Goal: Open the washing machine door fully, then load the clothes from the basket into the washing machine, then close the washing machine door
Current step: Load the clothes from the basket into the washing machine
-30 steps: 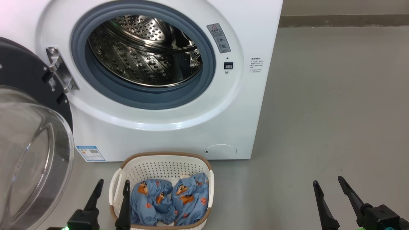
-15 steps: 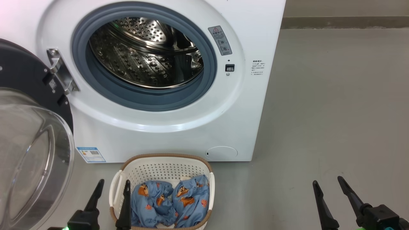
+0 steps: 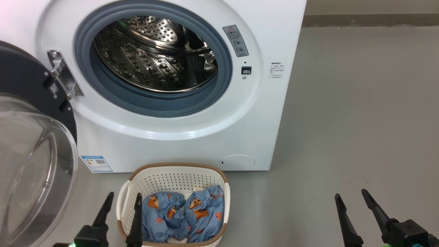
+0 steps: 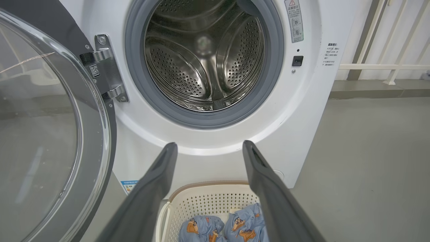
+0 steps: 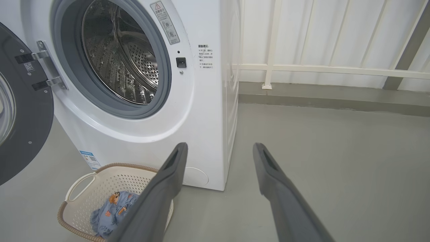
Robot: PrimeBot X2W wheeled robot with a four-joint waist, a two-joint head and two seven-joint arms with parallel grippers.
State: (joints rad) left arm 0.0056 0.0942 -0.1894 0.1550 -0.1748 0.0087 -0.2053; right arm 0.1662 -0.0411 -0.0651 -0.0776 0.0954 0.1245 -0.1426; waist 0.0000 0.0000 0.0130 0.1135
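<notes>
Only slight view drift is seen since a second ago, nothing is moved: washing machine door (image 3: 34, 144) is swung wide, clothes (image 3: 185, 216) are left in basket (image 3: 175, 171), left gripper (image 3: 124, 194) and right gripper (image 3: 351, 193) are held apart, empty; loading is due next

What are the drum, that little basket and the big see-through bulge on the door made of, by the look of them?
The drum looks like polished steel: mirror-bright and perforated. The basket seems to be matte cream plastic, moulded with even holes; its brown rim looks woven, possibly imitation. The door window is clear and glossy, likely glass, though clear plastic cannot be ruled out.
</notes>
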